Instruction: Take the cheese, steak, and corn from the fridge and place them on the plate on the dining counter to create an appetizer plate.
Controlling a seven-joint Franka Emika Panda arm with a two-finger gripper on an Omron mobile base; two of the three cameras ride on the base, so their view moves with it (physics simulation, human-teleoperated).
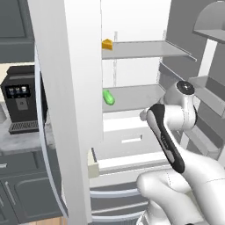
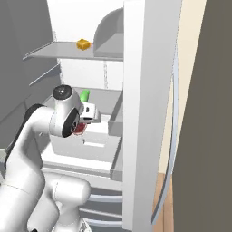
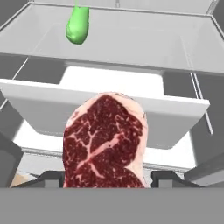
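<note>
Our jaws are clamped on the steak (image 3: 105, 142) before the open fridge (image 1: 132, 132). We see the corn (image 3: 78, 25) on the shelf beyond, the cheese (image 1: 107, 44) above.

Steak (image 3: 104, 142) cut off below, lower edge hidden between the fingers (image 3: 168, 178), whose tips barely show. Corn (image 3: 78, 24) clipped by the hand view's top edge. In the right base view, steak mostly hidden behind the wrist, corn (image 2: 84, 95) partly behind it. Fridge (image 1: 66, 110) cropped at top and bottom.
</note>
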